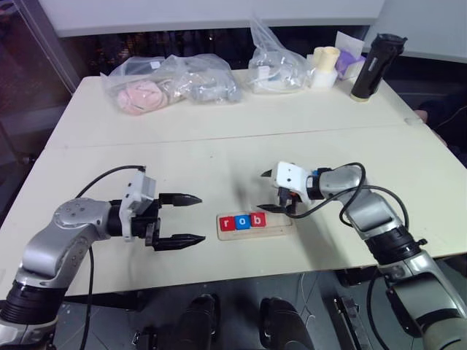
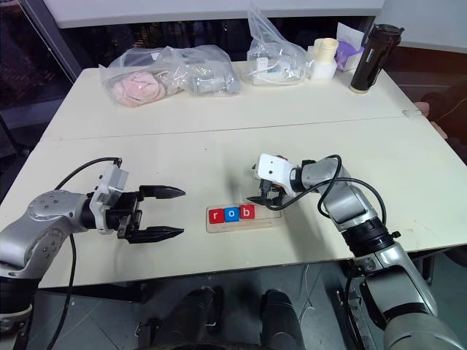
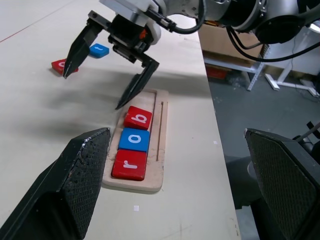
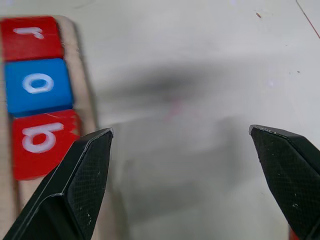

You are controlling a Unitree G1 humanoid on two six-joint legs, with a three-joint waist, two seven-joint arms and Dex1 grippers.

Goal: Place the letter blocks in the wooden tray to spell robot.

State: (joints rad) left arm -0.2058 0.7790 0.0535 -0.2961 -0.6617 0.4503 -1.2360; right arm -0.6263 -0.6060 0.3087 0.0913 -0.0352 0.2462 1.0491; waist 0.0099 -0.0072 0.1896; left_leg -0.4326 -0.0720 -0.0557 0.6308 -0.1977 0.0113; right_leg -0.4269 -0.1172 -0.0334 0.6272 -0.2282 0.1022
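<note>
On the desk the wooden tray lies near the front edge holding red r, blue o and red b. The left gripper waits wide and empty beside it, and the right gripper hangs wide and empty over bare table just behind the tray. The loose blue block and red block sit just beyond; a low fingertip could, I judge, nudge b crooked or push those two away.
</note>
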